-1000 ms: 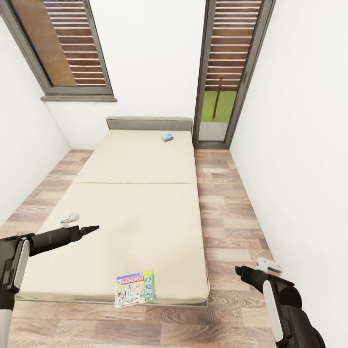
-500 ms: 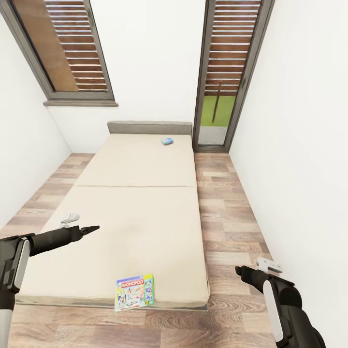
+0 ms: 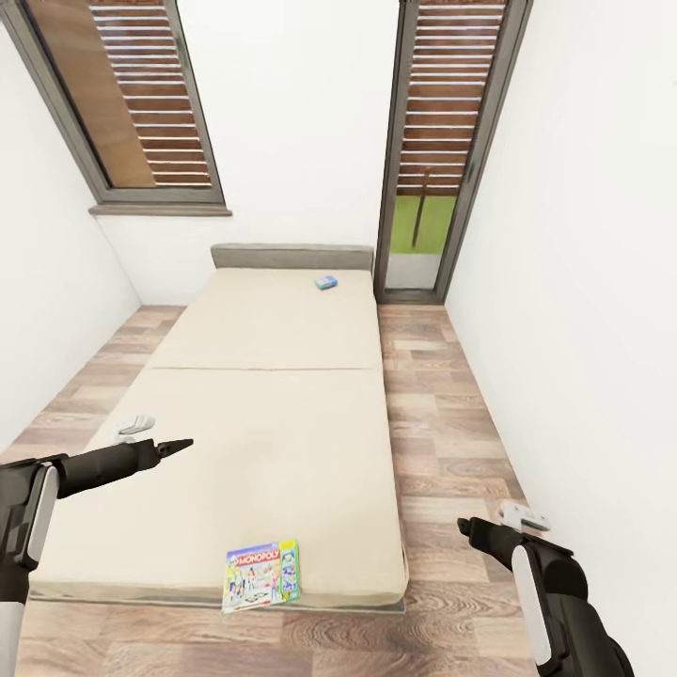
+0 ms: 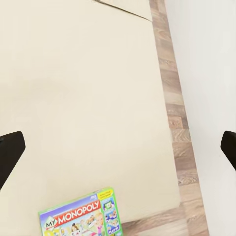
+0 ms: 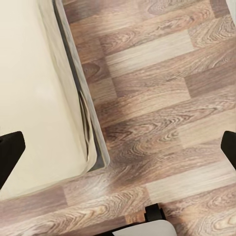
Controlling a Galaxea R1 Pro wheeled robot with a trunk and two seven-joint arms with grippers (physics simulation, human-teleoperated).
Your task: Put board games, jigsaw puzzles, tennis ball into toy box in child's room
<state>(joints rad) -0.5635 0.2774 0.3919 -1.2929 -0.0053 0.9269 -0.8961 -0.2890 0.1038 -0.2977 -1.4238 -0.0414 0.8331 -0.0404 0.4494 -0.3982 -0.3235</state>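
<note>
A colourful Monopoly board game [image 3: 261, 574] lies flat at the near edge of the beige bed [image 3: 273, 414]; it also shows as the Monopoly box [image 4: 81, 216] in the left wrist view. A small blue board game [image 3: 325, 282] lies far off near the grey headboard. My left gripper [image 3: 175, 445] hovers open over the bed's left side, well left of and beyond the Monopoly box, its fingertips [image 4: 10, 152] spread wide. My right gripper [image 3: 467, 527] is open over the wooden floor, right of the bed's near corner [image 5: 91, 157]. The table, toy box, puzzles and ball are out of view.
A strip of wooden floor [image 3: 442, 414] runs between the bed and the white right wall [image 3: 583, 282]. A shuttered window [image 3: 132, 103] and a tall glass door [image 3: 437, 150] stand in the far wall. Narrower floor lies left of the bed.
The whole picture has shifted downward slightly, so the camera has moved. Both arms keep their places in the view, and both board games lie where they were on the bed.
</note>
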